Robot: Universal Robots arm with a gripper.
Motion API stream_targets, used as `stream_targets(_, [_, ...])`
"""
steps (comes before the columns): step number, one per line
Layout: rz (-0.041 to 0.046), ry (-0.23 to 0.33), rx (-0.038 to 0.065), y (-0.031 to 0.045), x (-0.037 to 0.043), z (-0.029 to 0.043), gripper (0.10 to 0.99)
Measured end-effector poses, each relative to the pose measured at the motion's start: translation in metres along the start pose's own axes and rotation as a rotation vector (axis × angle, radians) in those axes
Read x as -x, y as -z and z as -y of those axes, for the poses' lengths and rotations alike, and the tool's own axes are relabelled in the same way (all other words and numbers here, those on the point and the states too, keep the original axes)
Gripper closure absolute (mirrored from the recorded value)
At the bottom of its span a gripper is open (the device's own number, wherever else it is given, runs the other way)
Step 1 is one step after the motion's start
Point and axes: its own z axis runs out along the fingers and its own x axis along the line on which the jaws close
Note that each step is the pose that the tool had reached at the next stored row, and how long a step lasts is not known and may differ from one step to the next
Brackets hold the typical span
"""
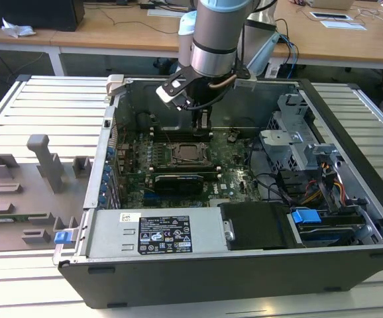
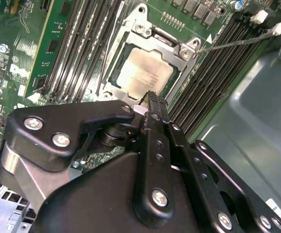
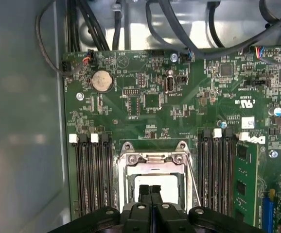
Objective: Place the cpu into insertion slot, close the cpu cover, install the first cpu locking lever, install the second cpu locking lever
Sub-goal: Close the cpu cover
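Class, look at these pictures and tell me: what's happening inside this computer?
A robot arm reaches down into an open computer case. Its claw, closed, is poised right over the cpu. The cpu already lies seated in the green board, with the cpu cover folded down around it.

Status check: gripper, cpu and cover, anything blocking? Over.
Gripper shut, hovering just over dull silver square cpu. Cpu seated, thin silver metal frame cover down around it. Thin wire lever angled out, unlatched. Nothing in the way.
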Motion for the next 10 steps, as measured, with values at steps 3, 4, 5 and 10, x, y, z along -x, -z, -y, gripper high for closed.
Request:
stream_targets(3, [0.0000,0.000,0.000,-0.0032,0.0002,0.0057,0.976])
stream_targets(4, [-0.0001,0.000,0.000,-0.0060,0.0004,0.0089,0.976])
stream_targets(5, [0.0000,0.000,0.000,-0.0090,0.0005,0.0120,0.976])
stream_targets(10, [0.0001,0.000,0.000,-0.0315,0.0019,0.0401,0.976])
